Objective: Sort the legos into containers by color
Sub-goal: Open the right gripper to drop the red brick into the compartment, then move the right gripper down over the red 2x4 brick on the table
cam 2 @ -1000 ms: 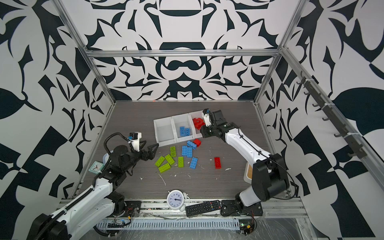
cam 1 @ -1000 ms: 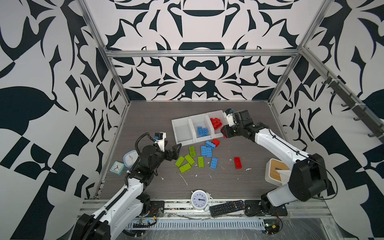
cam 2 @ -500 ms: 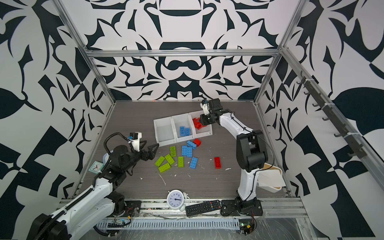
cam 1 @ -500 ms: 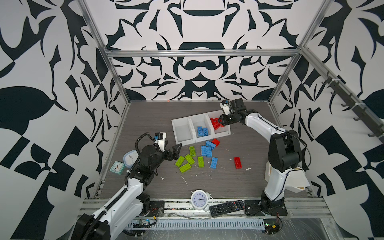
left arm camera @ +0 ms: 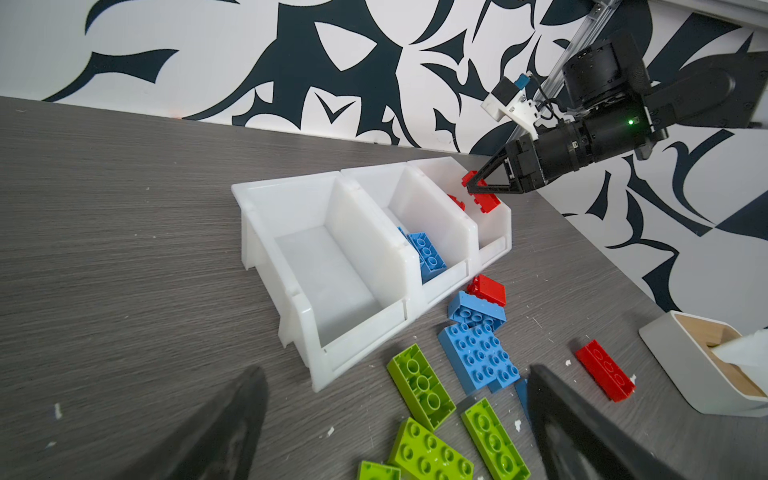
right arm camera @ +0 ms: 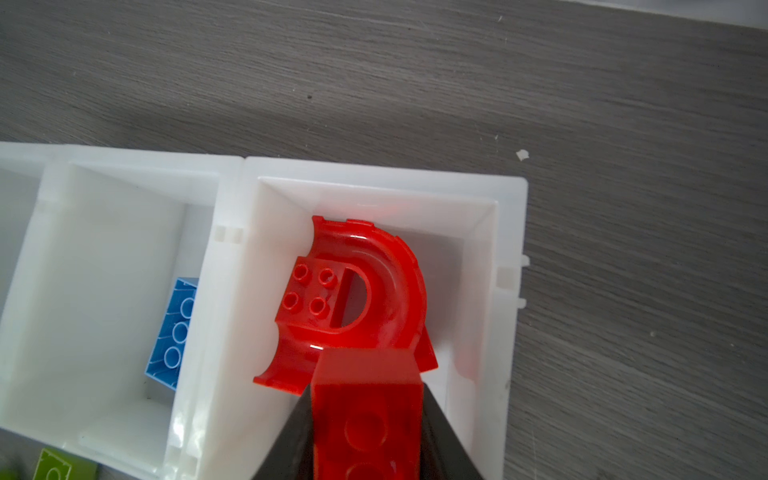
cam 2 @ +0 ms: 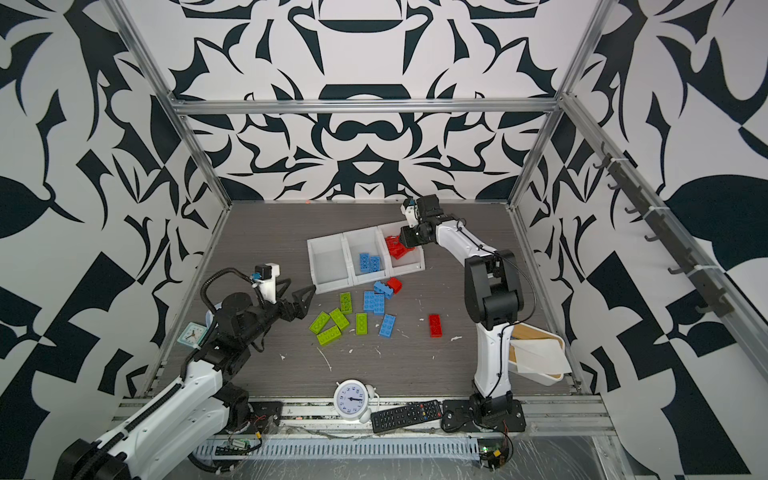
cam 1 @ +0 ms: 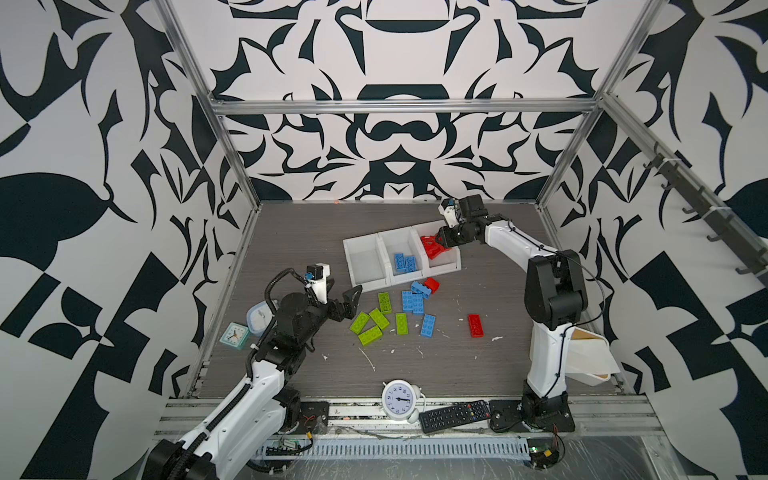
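Sorting barely begun: right gripper (left arm camera: 473, 188) clamps a red brick (right arm camera: 368, 419) over the right-hand bin (right arm camera: 374, 170) (arch (right arm camera: 401, 266) already inside); left gripper (left arm camera: 397, 369) gapes empty; greens (cam 1: 384, 302), blues (cam 1: 412, 301) mid-frame lie loose.

2 high top views look down, far; both wrist views, near, share the containers (right arm camera: 374, 170).

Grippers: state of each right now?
Left gripper: open, empty.
Right gripper: closed on a red brick, over the end bin.
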`<state>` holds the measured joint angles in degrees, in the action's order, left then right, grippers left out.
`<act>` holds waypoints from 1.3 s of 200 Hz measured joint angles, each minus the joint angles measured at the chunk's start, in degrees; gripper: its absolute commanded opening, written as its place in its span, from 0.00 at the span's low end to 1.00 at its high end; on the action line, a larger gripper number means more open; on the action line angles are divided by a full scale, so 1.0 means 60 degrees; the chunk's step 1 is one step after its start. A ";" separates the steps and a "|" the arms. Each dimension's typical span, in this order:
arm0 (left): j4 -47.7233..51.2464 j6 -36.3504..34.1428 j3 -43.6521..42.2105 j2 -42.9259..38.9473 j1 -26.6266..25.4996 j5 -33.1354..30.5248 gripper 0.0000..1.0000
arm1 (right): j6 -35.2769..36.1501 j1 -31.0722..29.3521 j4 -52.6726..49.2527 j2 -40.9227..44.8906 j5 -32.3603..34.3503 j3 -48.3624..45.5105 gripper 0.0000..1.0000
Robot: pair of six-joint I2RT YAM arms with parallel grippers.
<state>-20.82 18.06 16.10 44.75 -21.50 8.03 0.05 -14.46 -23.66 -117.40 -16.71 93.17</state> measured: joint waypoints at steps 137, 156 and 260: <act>0.0000 0.0004 0.0000 -0.0018 -0.0004 0.0029 1.00 | -0.0543 -0.0007 -0.0066 0.1967 0.0120 -0.1464 0.63; 0.0000 0.0004 0.0000 0.0025 -0.0004 0.0055 1.00 | -0.0929 -0.0007 0.0335 0.3548 0.0186 -0.3002 0.63; -0.0069 0.0026 0.0000 0.0401 -0.0004 0.0379 1.00 | -0.2790 -0.0929 -0.0918 0.9045 0.1985 -0.8054 0.64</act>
<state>-21.23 18.22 16.10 47.16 -21.52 10.31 -16.69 -20.03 -29.17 -63.13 -4.80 44.84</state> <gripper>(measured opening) 0.996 0.631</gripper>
